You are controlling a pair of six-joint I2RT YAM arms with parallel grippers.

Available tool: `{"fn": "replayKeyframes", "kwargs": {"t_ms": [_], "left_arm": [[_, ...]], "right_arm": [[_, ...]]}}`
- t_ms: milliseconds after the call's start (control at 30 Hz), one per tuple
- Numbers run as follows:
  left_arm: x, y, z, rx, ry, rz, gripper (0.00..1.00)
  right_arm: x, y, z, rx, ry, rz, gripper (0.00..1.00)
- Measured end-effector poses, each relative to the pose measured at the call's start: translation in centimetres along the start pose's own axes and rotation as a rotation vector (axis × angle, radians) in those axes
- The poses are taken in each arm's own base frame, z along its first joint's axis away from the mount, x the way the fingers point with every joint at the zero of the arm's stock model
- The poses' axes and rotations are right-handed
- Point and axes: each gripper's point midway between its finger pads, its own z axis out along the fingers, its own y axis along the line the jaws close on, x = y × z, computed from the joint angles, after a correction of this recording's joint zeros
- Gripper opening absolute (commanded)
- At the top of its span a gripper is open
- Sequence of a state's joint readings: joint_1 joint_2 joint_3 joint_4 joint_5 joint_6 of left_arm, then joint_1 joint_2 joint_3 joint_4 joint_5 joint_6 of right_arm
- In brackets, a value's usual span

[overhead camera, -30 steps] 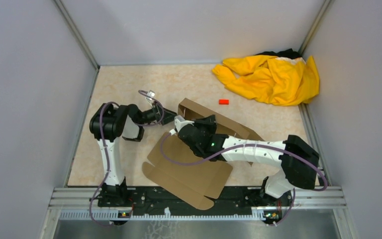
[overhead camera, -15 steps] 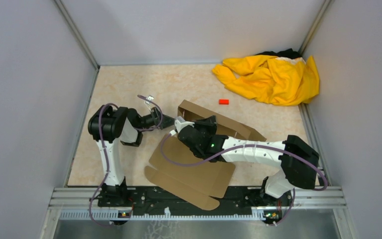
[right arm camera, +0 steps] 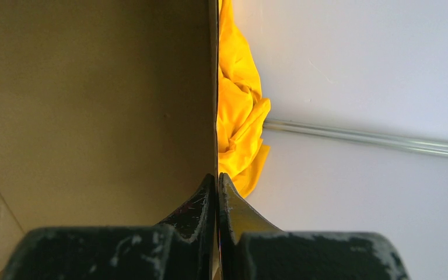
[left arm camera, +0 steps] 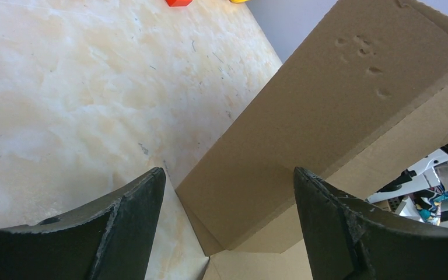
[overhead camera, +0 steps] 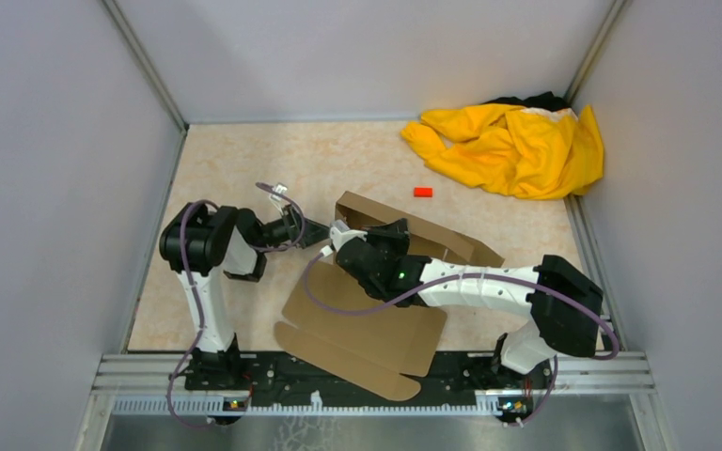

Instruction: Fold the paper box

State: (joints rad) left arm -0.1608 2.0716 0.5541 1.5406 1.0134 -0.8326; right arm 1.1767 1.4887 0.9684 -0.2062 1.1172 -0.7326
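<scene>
Overhead view of a pale marbled table (overhead camera: 244, 160) with two robot arms.

At left, the left gripper (overhead camera: 312, 231) reaches low toward the paper box (overhead camera: 367, 329). Its fingers stand wide apart and hold nothing.

The box is at the centre, a brown cardboard sheet that is mostly flat, with its near flap lying over the black rail at the table's front edge. One long wall stands upright along the far side.

Just right of the left gripper, the right gripper (overhead camera: 342, 231) sits at about the middle of that wall with its fingers pressed together.

Farther right are a small red block (overhead camera: 422, 192) and, in the far corner, a crumpled yellow garment (overhead camera: 512, 146), both well apart from the box.

The loose sheet may slide or turn if the left arm pushes on the wall before anything pins it down. The wall may also drop flat if the right fingers slip off.

The left wrist camera shows what the overhead view cannot: the left gripper (left arm camera: 228, 175) frames the wall's end corner without touching it, and small dents mark the cardboard (left arm camera: 326, 105).

The right wrist camera shows the right gripper (right arm camera: 217, 178) closed, with the wall's thin edge (right arm camera: 93, 105) running straight into the seam between its fingers. Whether they pinch the edge or only press beside it cannot be told.
</scene>
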Motion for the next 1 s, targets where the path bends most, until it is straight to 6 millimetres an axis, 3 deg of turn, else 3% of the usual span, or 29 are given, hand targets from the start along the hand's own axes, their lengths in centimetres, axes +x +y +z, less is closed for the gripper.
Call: {"fn": "replayKeyframes", "kwargs": {"t_ms": [1000], "left_arm": [[0.0,-1.9,-1.0,-0.003,-0.018,0.052,0.87]], "right_arm": [[-0.1,0.0,-0.2,0.002,-0.003,-0.001,0.0]]}}
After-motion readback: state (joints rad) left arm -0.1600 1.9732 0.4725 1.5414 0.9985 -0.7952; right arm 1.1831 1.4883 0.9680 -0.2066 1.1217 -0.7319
